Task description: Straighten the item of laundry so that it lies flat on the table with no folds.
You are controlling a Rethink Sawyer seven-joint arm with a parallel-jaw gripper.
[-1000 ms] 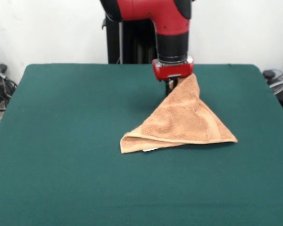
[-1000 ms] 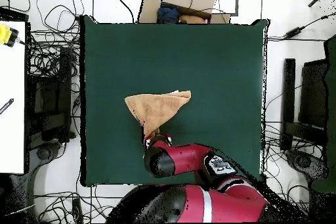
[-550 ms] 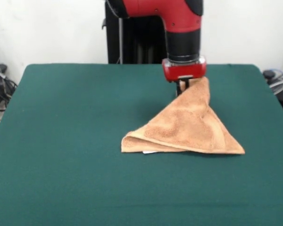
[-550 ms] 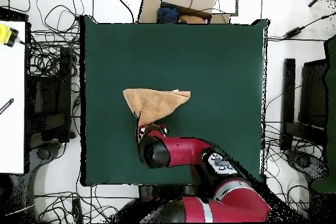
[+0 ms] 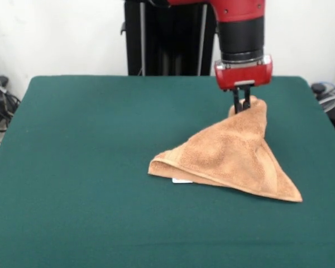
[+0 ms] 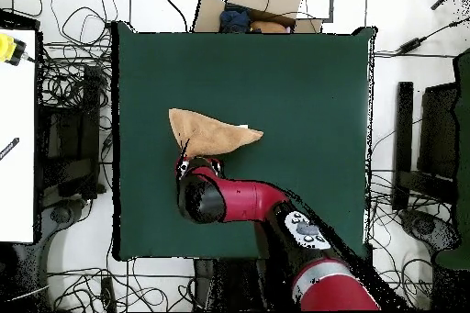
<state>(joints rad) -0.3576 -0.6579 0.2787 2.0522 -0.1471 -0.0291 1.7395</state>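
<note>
The item of laundry [image 5: 231, 159] is a tan terry towel, folded into a triangle on the green table [image 5: 89, 167]. One corner is lifted off the cloth, and my gripper [image 5: 240, 105] is shut on that corner at the towel's top right. A small white label [image 5: 182, 180] peeks out under the near folded edge. In the overhead view the towel [image 6: 209, 132] lies left of the table's [image 6: 303, 80] centre, with the arm's red and black wrist [image 6: 204, 197] covering the held corner.
Cables and black equipment [image 6: 69, 135] lie beside the table's left side in the overhead view. A cardboard box [image 6: 252, 2] sits past the far edge. Monitors [image 6: 422, 158] stand to the right.
The gripper has carried the held corner to the right in the front view and slightly higher. The towel has stretched and dragged that way, its low right corner sliding nearer the camera.
</note>
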